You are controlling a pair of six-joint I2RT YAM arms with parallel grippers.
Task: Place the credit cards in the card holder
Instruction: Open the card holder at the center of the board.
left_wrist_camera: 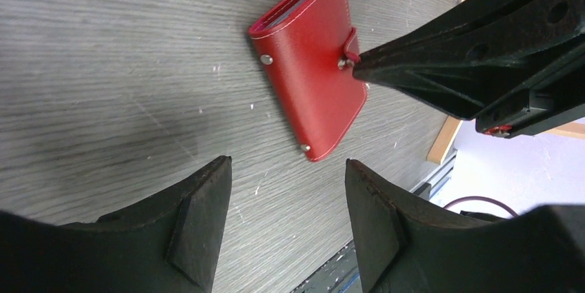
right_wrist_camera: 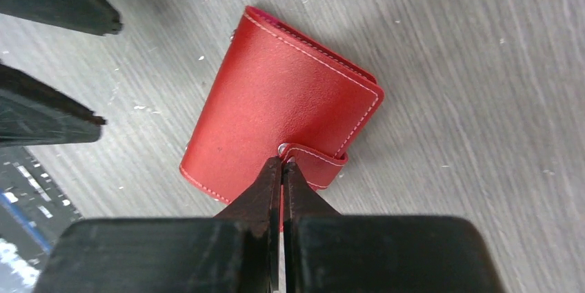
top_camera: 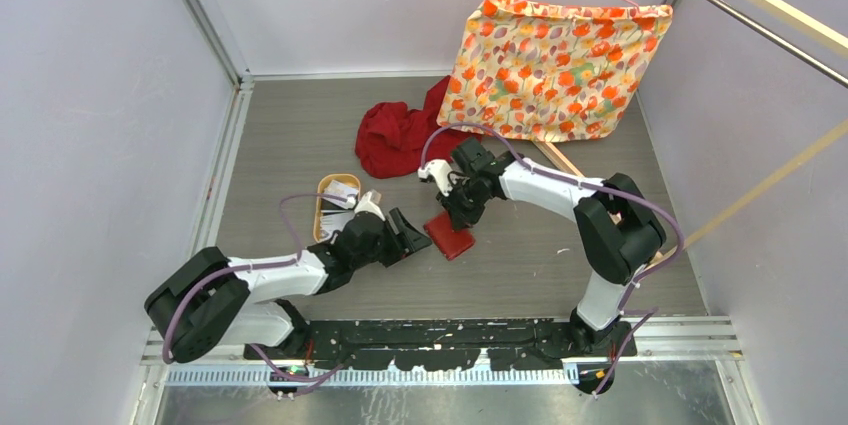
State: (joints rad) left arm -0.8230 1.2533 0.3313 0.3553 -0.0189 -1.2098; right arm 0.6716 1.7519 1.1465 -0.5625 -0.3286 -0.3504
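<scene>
The right gripper (right_wrist_camera: 281, 163) was fully closed, its two black fingers pressed flat against each other, and their tips rested on the snap tab of the small square red leather-like card holder (right_wrist_camera: 276, 120), right at the metal stud. Whether a sliver of the tab was pinched between the tips could not be told from any view.

The card holder lay folded shut and flat on the grey wood-grain table (top_camera: 300, 135), between the two arms, with its stitched cover facing up and the tab wrapped round one long edge.

The left gripper (left_wrist_camera: 286, 162) stood partly open and had hold of nothing. It hung just beside the card holder on the left, its fingers apart from the red cover and pointed towards it.

Seen from above, a few small whitish credit cards (top_camera: 340, 188) lay in a tan oval tray (top_camera: 318, 215), near the left arm's wrist and well apart from the card holder.

A crumpled red cloth (top_camera: 395, 135) lay farther back on the table. A floral orange and yellow fabric bag (top_camera: 555, 65) hung on a pink wire hanger behind it.
</scene>
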